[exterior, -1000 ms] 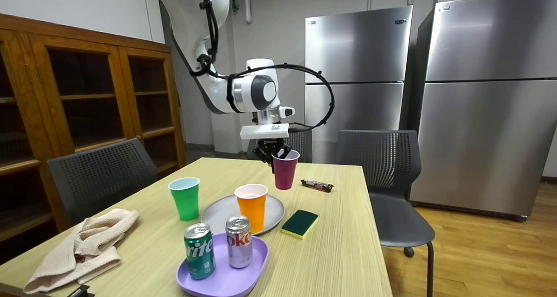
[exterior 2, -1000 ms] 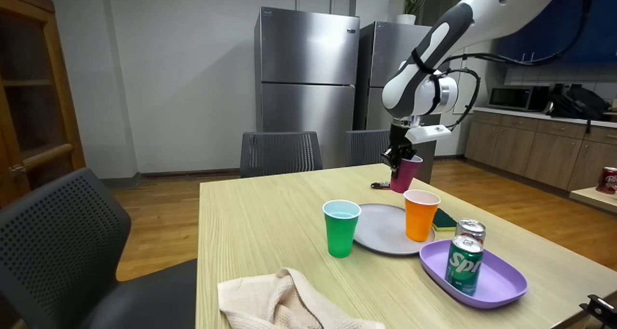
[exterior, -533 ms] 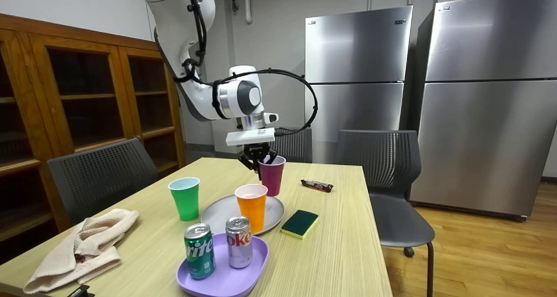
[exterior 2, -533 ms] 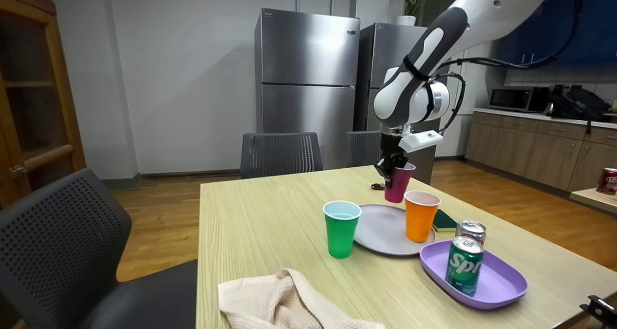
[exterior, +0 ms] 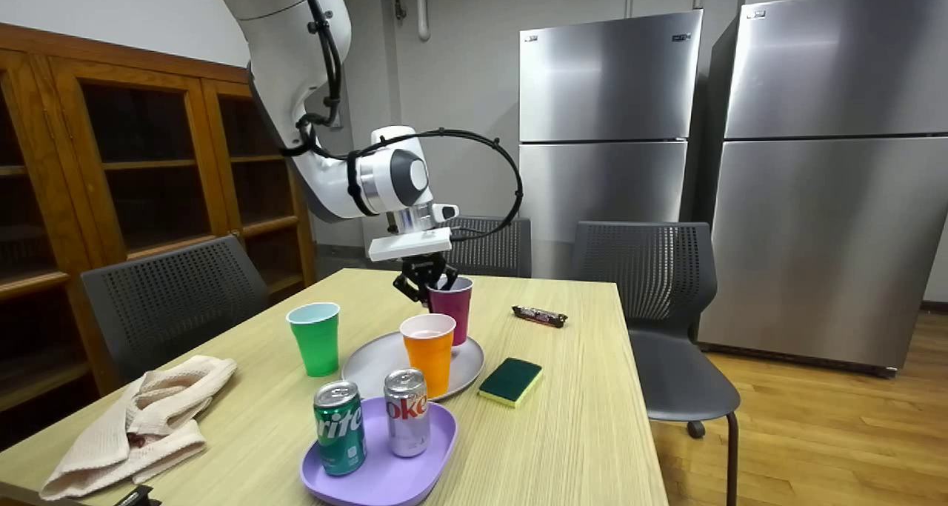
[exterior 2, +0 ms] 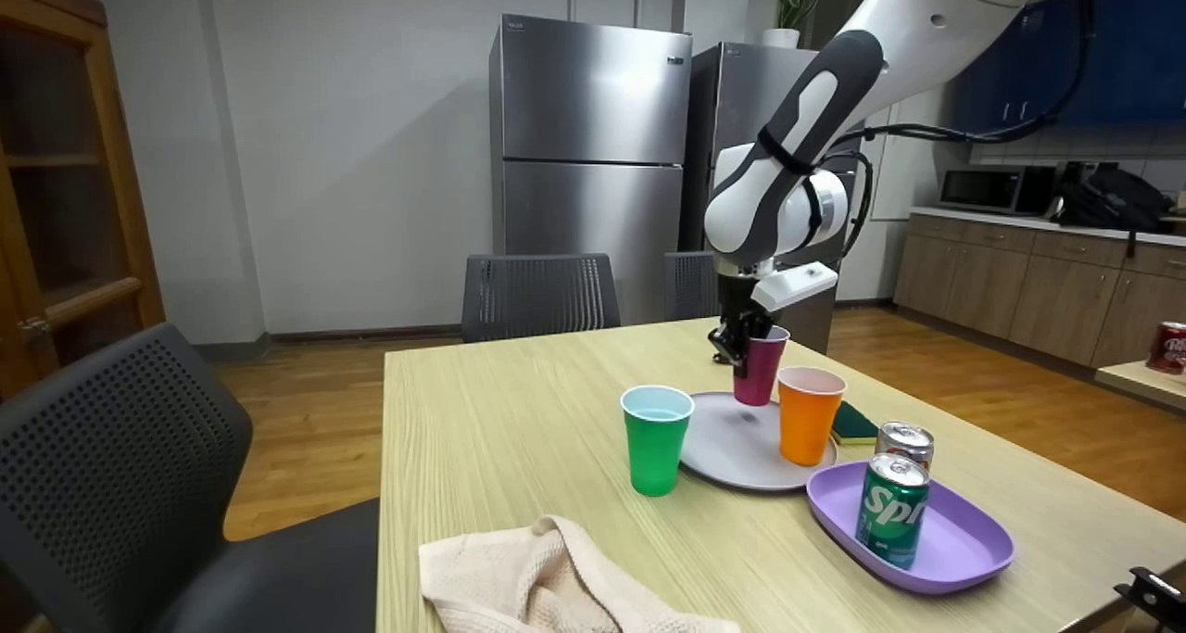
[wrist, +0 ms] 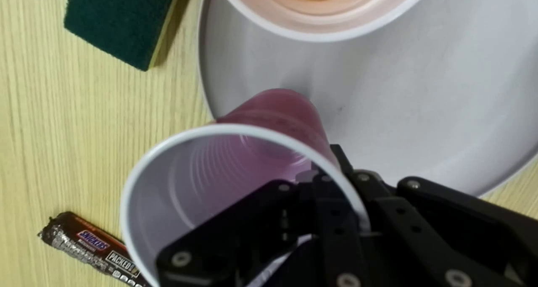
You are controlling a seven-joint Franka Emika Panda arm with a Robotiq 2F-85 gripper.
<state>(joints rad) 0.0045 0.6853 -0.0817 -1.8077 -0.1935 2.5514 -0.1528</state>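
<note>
In the wrist view we look down into the purple cup (wrist: 235, 163), thin-walled, with a pale lip and ribs inside. We judge it light and probably plastic: smooth, somewhat slippery, springy, soft enough to buckle under a hard squeeze. We make out no contents, though part of the inside is hidden. To our mind the place to take hold is the upper wall, where the lip stiffens it, with a modest pinch. The fingers (wrist: 328, 194) look clamped there, one inside the mouth and one outside, the wall between them. The base shows against the edge of the plate (wrist: 412, 102). The orange cup (wrist: 325, 18) stands on the plate; the sponge (wrist: 117, 22) lies just beside it, the bar (wrist: 92, 249) farther from it.

In an exterior view, the purple cup leans slightly over the plate's rim, its lower wall below the fingers. The tray (exterior: 385, 484) sits near the plate; the towel (exterior: 152, 417) lies well apart from it.

In an exterior view, the green cup (exterior 2: 656, 443) stands on the table (exterior 2: 519, 420) just beside the plate. The plate looks darker beneath the purple cup, likely shaded, so we take the base to hang just above it, not touching.
</note>
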